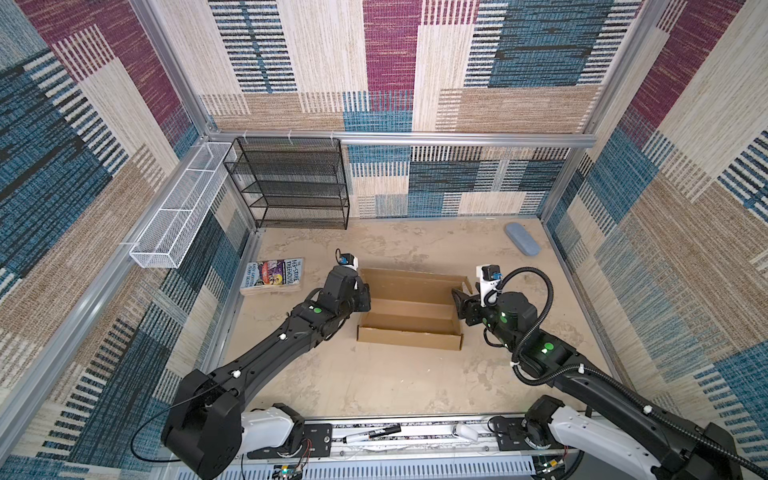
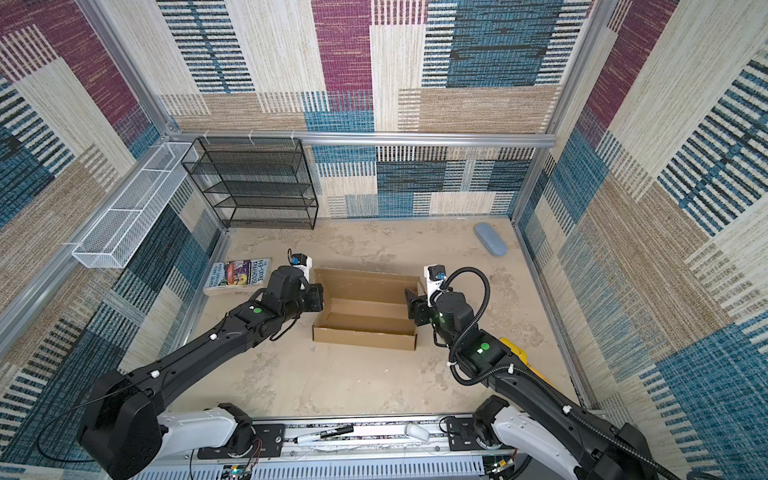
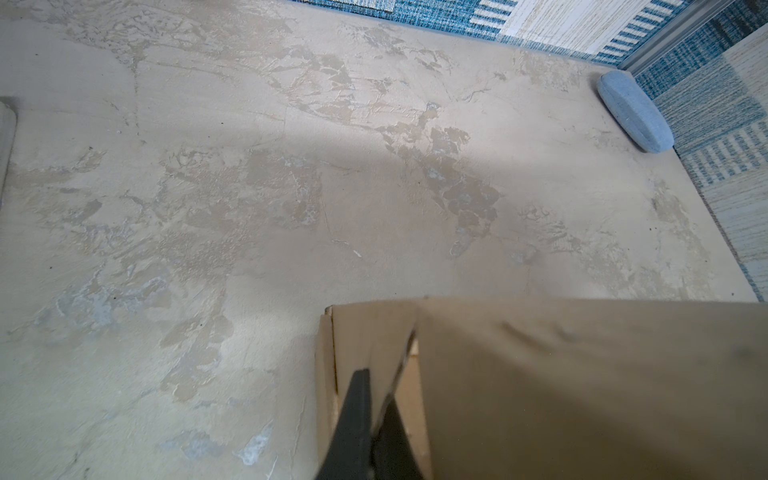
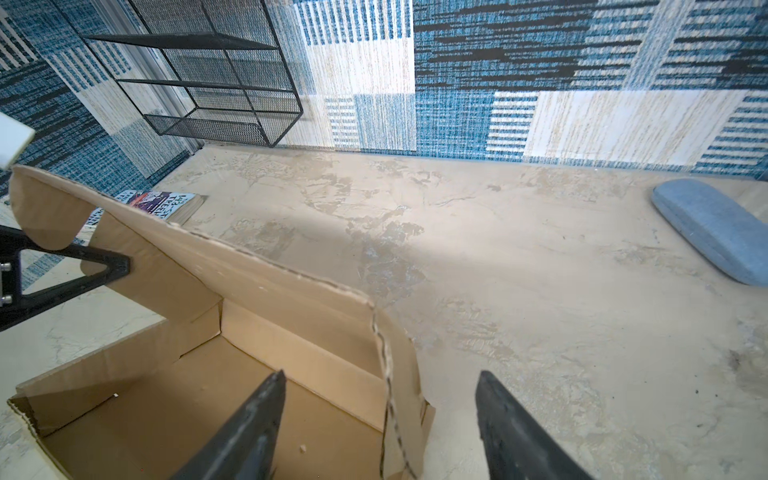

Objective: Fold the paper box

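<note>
The paper box [image 1: 409, 309] [image 2: 365, 309] is brown cardboard, partly folded, lying open-topped in the middle of the table with its back panel raised. My left gripper [image 1: 365, 297] [image 2: 318, 297] is at the box's left end. In the left wrist view it [image 3: 376, 390] is shut on a thin cardboard edge of the box [image 3: 582, 374]. At the right end is my right gripper [image 1: 457, 301] [image 2: 409, 303]. In the right wrist view it [image 4: 380, 374] is open and astride the box's upright end flap [image 4: 395, 374], with a gap on both sides.
A colourful book [image 1: 272, 274] lies left of the box. A black wire shelf [image 1: 291, 183] and a white wire basket [image 1: 178, 208] stand at the back left. A blue case [image 1: 523, 239] lies at the back right. A marker [image 1: 370, 434] rests on the front rail.
</note>
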Controlling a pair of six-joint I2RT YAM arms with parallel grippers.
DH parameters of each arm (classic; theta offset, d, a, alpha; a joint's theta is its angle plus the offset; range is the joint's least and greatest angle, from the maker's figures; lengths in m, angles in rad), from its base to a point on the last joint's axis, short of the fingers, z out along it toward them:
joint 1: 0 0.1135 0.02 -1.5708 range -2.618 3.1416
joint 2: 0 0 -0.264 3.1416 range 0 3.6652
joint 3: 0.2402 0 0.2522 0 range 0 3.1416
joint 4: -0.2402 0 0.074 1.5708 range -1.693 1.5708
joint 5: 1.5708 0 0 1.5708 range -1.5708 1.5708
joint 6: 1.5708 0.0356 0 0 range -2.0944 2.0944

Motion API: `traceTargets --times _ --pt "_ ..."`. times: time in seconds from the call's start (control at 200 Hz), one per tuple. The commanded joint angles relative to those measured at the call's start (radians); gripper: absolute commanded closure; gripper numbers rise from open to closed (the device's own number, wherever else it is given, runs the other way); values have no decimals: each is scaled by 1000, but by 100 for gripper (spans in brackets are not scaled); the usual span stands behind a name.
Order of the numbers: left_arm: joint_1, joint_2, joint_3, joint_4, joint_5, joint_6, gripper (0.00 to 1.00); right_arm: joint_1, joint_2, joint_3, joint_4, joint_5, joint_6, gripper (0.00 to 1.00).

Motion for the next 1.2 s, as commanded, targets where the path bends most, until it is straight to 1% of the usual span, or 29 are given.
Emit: traceTargets --times 0.0,0.23,0.335,0.606,0.721,0.946,1.192 --pt "-1 2 6 -2 -12 -8 100 0 -5 28 -24 20 -38 26" --pt "-1 1 1 0 -17 -8 100 0 5 124 -72 18 -125 26" --pt "-1 1 -3 7 -20 -10 100 2 30 197 -108 -21 -176 26" --pt "-2 4 -6 10 -20 -10 100 10 229 448 -283 -219 -327 28" --pt "-2 4 -5 12 -18 -8 100 23 312 548 -364 -270 -399 28" --pt "-2 -2 -11 15 -18 -9 100 47 444 681 -475 -313 -521 26" --pt "-4 -10 -21 18 -18 -11 100 47 526 743 -496 -332 -567 27"
